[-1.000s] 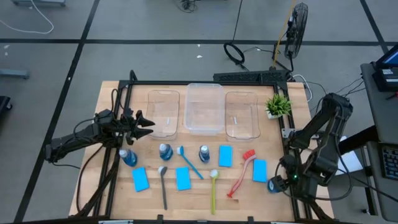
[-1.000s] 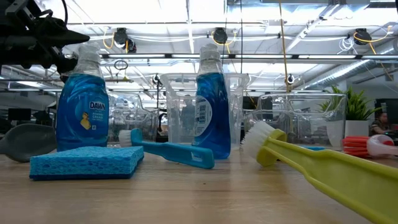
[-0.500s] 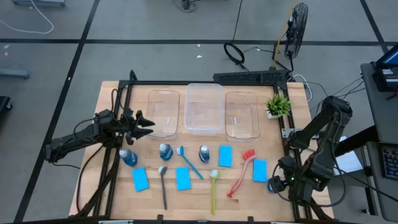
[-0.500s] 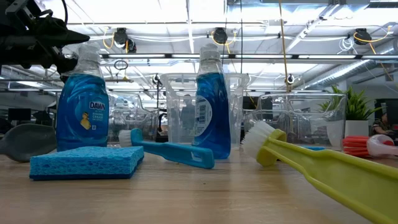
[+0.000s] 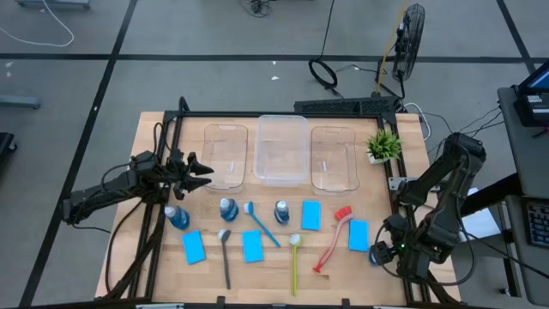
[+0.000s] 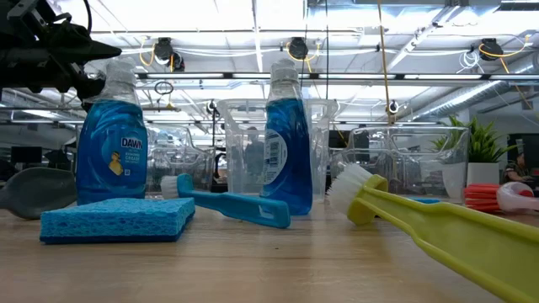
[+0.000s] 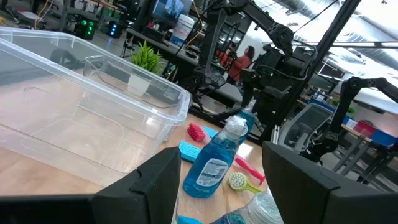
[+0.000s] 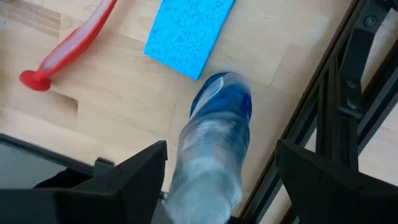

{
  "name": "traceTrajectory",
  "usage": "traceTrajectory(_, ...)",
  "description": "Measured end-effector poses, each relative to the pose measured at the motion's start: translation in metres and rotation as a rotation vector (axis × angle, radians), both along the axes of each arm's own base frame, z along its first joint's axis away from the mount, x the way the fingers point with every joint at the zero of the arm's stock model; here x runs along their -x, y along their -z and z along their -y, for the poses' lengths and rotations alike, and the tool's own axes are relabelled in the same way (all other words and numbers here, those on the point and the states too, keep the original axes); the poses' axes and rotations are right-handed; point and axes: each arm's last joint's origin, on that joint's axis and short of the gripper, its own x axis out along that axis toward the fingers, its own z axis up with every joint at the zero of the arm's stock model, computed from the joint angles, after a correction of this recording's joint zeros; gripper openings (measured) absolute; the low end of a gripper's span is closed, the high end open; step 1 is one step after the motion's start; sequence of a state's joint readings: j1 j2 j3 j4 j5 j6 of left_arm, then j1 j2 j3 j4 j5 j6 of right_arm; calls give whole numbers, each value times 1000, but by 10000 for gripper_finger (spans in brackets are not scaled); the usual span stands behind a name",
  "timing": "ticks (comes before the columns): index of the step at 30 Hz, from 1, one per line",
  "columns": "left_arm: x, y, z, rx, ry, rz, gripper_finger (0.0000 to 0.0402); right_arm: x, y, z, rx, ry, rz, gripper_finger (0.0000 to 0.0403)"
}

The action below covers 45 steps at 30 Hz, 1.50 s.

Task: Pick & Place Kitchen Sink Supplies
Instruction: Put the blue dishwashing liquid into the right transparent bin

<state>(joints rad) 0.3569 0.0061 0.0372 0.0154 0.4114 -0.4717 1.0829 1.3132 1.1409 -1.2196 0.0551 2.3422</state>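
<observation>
Nothing on the worktop (image 5: 154,129) has shifted over the last second; only the right arm has settled a touch lower at the near right corner, and is still moving.

Its right gripper (image 8: 205,186) hangs straight over a small blue dish-soap bottle with a pale cap (image 8: 214,134), which stands at the worktop's right edge just beside a flat bright-blue rectangular sponge (image 8: 189,28) and near the red long-handled dish brush (image 8: 74,43). The jaws stand wide apart, one on each side of the bottle, not yet pressing it. This looks like the approach for a pick: the next move calls for a short descent and a close around the bottle's body, then a carry to one of the clear plastic rectangular tubs (image 5: 281,150) at the back.

Over the left side, the left gripper (image 5: 199,172) hovers with its arm stretched in from the edge, jaws part-open and empty, pointing past the left tub (image 7: 87,118) above another blue bottle (image 5: 176,216). The remaining bottles, sponges and brushes lie in a row along the front.
</observation>
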Motion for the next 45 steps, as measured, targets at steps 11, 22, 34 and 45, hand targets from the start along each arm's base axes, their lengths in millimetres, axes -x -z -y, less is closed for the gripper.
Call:
traceTrajectory(11,0,0,0,0,0,0,228,-4,43,-6,-124,4,61,276)
traceTrajectory(22,0,0,0,1,0,0,228,1,36,8,-97,41,104,264)
traceTrajectory(34,0,1,0,-5,0,-6,228,2,35,10,-72,35,119,234)
traceTrajectory(45,0,1,0,-23,-3,-4,228,2,34,10,-78,11,127,160)
